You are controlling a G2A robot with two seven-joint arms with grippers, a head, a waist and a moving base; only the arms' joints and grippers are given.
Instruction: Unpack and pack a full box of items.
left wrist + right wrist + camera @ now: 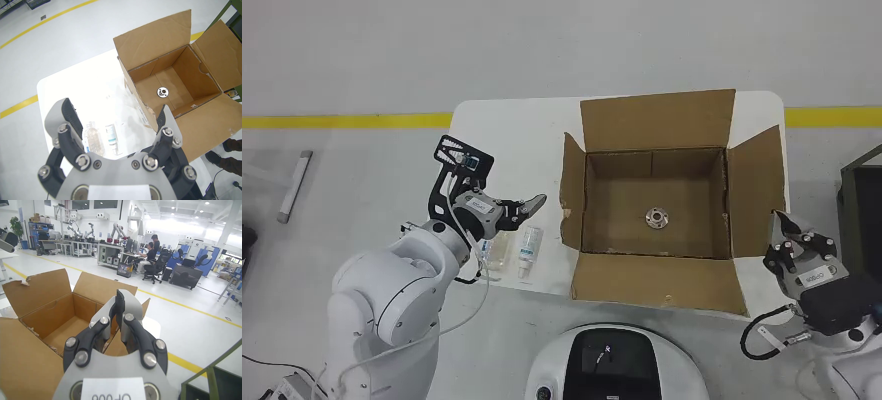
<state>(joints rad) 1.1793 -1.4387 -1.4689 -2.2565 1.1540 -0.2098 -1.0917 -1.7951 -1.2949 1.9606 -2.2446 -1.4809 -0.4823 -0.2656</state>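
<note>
Cardboard box (pixel 652 165): mid-table, flaps open, one metal flange (pixel 655 216) inside. Clear bottle (pixel 94 138) and white bottle (pixel 111 135): beside it, apparently unpacked. Left gripper (pixel 115 108): fingers apart above the bottles, likely for picking. Right gripper (pixel 118 306): fingers together, parked beside the box.

Top view looks straight down; both wrist views share the box (pixel 652 165).

Bright overhead light, table (pixel 75 79) glaring white, wrist-view edges bowed
</note>
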